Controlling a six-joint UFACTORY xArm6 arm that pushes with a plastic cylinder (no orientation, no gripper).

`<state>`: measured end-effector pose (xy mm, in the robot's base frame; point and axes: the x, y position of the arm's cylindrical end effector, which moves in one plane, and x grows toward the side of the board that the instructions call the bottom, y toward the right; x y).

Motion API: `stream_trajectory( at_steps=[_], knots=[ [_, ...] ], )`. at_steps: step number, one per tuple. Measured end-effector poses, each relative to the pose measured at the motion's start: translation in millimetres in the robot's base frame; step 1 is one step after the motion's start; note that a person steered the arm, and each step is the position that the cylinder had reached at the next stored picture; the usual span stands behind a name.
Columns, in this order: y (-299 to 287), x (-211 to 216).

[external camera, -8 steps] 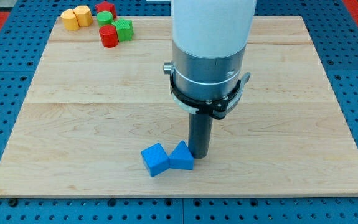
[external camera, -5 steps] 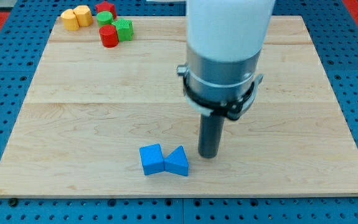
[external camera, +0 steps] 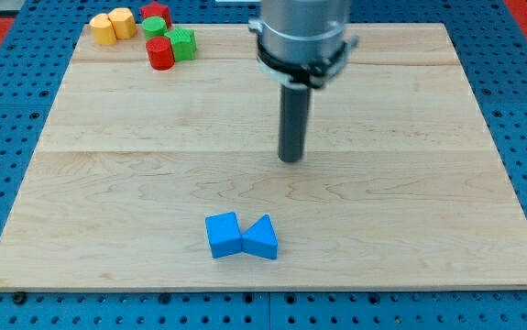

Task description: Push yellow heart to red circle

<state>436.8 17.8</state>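
The red circle (external camera: 161,54), a short red cylinder, stands near the board's top left corner. Two yellow blocks sit left of it, touching each other: the left one (external camera: 104,28) looks like the heart and the right one (external camera: 122,21) looks many-sided. My tip (external camera: 290,159) rests on the board near its middle, far to the right of and below these blocks, touching none of them.
A green round block (external camera: 155,26), a green star-like block (external camera: 182,43) and a red block (external camera: 156,11) crowd around the red circle. A blue cube (external camera: 223,235) and a blue triangle (external camera: 261,239) touch each other near the view's bottom. The wooden board (external camera: 428,183) lies on blue pegboard.
My tip has left the blue triangle and moved toward the view's top, to the board's middle. The two blue blocks were nudged slightly left earlier and now lie still.
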Motion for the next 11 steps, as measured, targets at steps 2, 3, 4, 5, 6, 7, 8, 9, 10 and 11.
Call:
stream_trajectory(
  at_steps=[2, 3, 4, 5, 6, 7, 8, 9, 10, 11],
  knots=[
    [-171.4, -38.0],
    [-321.0, -48.4],
    [-321.0, -48.4],
    [-322.6, -59.6],
    [-322.9, -118.4],
    [-322.5, -146.9],
    [-322.9, -152.5],
    [-322.9, -160.6],
    [-322.3, -193.0],
    [-322.3, -233.6]
  ],
)
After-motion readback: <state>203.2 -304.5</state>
